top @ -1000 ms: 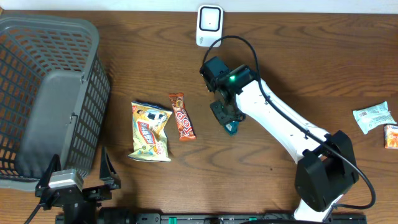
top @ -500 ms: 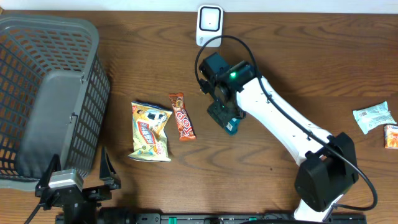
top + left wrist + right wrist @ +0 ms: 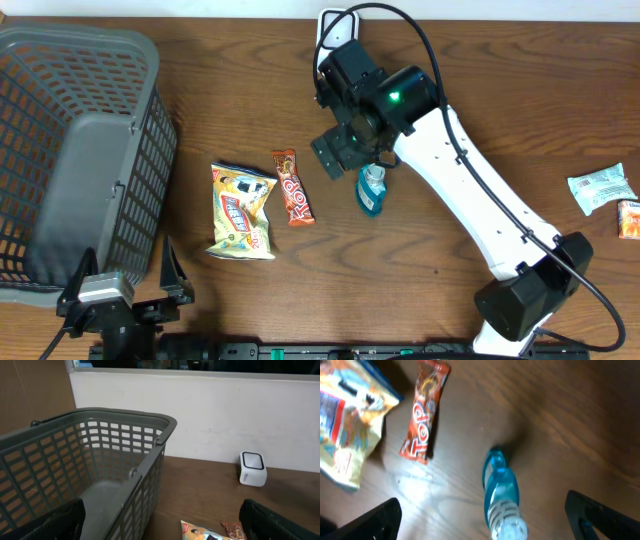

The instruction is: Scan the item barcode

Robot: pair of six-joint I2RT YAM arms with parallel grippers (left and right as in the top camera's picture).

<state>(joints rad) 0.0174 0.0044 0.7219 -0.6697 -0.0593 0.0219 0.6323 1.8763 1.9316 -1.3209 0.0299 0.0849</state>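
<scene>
Upright on the table (image 3: pixel 250 90), a blue bottle (image 3: pixel 371 190), just right of the Top bar (image 3: pixel 292 187) and not touching it. Over it, the right gripper (image 3: pixel 482 510), spread wide and holding nothing, with its fingers (image 3: pixel 367 522) out at either side of the bottle and touching it nowhere (seen from the wrist, standing loose on the wood). At the far edge, a white scanner (image 3: pixel 251 467), half hidden in the overhead view by the right arm's wrist and cable, and well apart from the bottle. Left of the Top bar, a yellow snack bag (image 3: pixel 243 210), flat. Along the left side, a grey basket (image 3: pixel 150 130). At the basket's near corner, the left gripper (image 3: pixel 162 510), likewise wide open and empty. By the right edge, two small packets (image 3: pixel 602 188), close together and far from everything else.
</scene>
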